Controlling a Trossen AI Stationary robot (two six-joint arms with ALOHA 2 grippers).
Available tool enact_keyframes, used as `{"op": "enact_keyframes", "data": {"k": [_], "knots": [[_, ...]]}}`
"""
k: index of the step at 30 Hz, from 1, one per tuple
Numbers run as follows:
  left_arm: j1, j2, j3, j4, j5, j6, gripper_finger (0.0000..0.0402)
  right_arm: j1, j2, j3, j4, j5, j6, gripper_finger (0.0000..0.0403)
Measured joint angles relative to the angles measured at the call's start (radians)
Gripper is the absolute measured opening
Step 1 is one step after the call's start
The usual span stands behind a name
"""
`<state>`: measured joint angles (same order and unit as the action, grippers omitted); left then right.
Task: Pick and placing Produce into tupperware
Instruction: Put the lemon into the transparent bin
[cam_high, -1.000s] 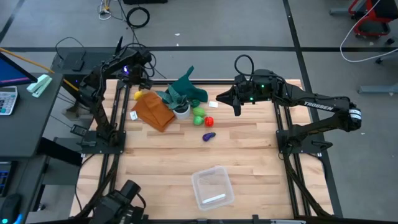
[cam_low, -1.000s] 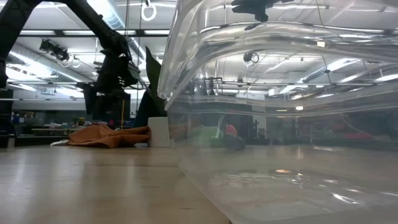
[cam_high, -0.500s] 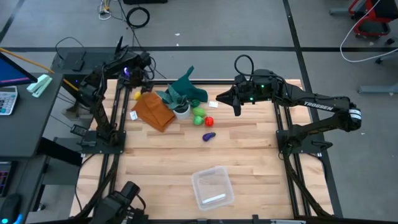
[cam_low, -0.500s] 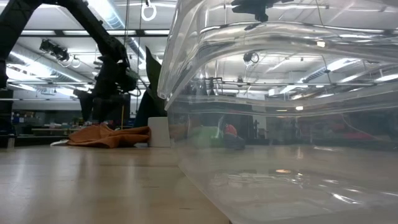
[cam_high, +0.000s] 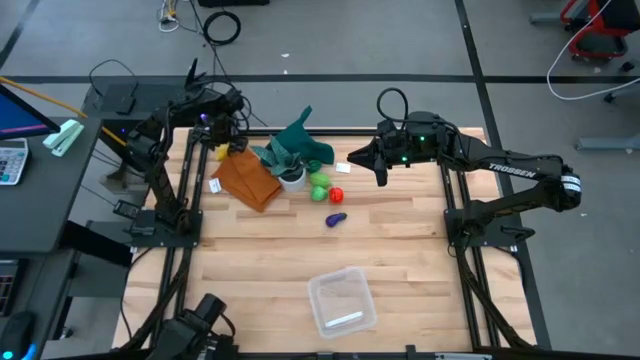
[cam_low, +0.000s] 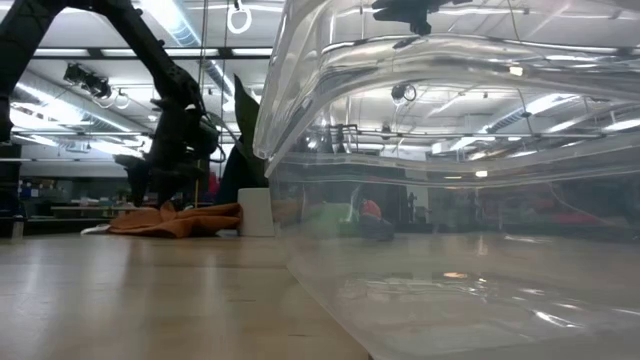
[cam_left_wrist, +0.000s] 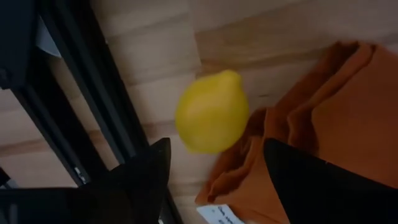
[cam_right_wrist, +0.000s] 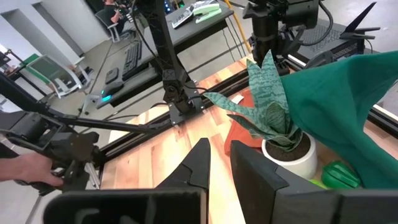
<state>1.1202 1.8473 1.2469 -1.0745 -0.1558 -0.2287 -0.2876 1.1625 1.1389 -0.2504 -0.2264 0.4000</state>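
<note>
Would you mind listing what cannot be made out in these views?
- High view: the lemon is partly hidden under the left gripper.
- Low view: the produce is only a smear behind the tupperware wall.
- Right wrist view: the green produce is cut off by the gripper body.
- Left wrist view: the cloth runs off the edge.

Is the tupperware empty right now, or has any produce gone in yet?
Empty. In the high view the tupperware holds no produce; the red, purple and green pieces lie on the table beyond it.

Yellow produce (cam_left_wrist: 212, 112) beside cloth; tupperware (cam_high: 341, 301) empty, well apart.
</note>
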Motion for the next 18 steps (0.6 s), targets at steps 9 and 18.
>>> {"op": "enact_keyframes", "data": {"k": [9, 18], "knots": [[-0.003, 0.0, 0.0, 0.048, 0.001, -0.009, 0.0276, 0.034, 0.0, 0.0, 0.0, 0.013, -0.001, 0.003], [-0.003, 0.0, 0.0, 0.056, 0.003, -0.011, 0.0275, 0.036, 0.0, 0.0, 0.0, 0.015, 0.0, 0.003]]}}
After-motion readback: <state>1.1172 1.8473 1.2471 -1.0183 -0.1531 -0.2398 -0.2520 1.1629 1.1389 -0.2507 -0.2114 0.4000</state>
